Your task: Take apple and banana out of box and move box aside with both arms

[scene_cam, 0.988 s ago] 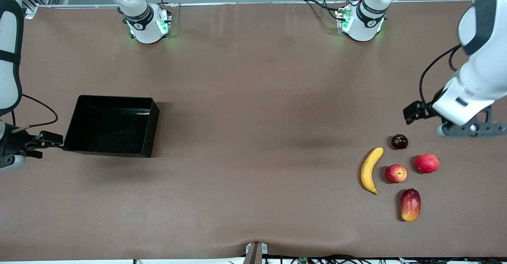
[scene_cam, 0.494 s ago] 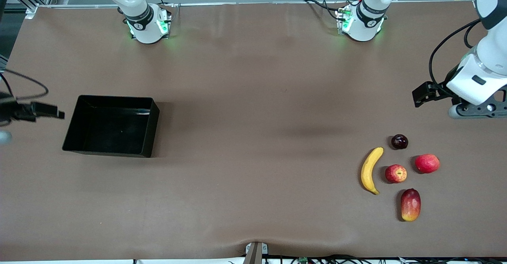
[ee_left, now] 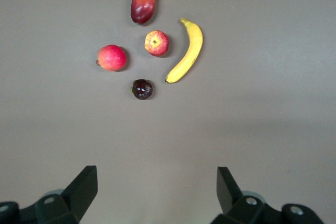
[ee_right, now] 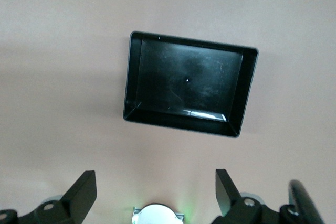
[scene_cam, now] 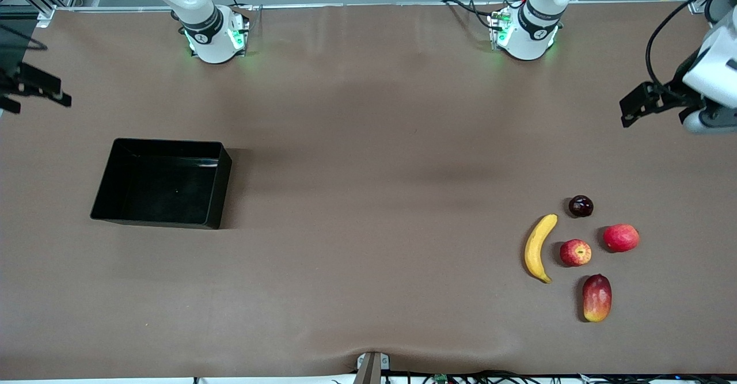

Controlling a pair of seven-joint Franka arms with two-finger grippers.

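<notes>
The black box (scene_cam: 161, 182) stands empty at the right arm's end of the table; it also shows in the right wrist view (ee_right: 189, 90). The yellow banana (scene_cam: 538, 248) and the streaked red apple (scene_cam: 575, 253) lie side by side at the left arm's end, and both show in the left wrist view, the banana (ee_left: 186, 53) beside the apple (ee_left: 156, 43). My left gripper (ee_left: 157, 195) is open and empty, high above the table, farther from the front camera than the fruits. My right gripper (ee_right: 156, 195) is open and empty, high above the table near the box.
A dark plum (scene_cam: 580, 206), a pink-red round fruit (scene_cam: 620, 238) and a red-yellow mango (scene_cam: 596, 297) lie round the apple. The two arm bases (scene_cam: 216, 35) (scene_cam: 524, 33) stand along the table edge farthest from the front camera.
The right gripper has left the box's corner and moved up and toward the robots' side. The left gripper has drawn back from the fruits the same way. Box and fruits have not moved.
</notes>
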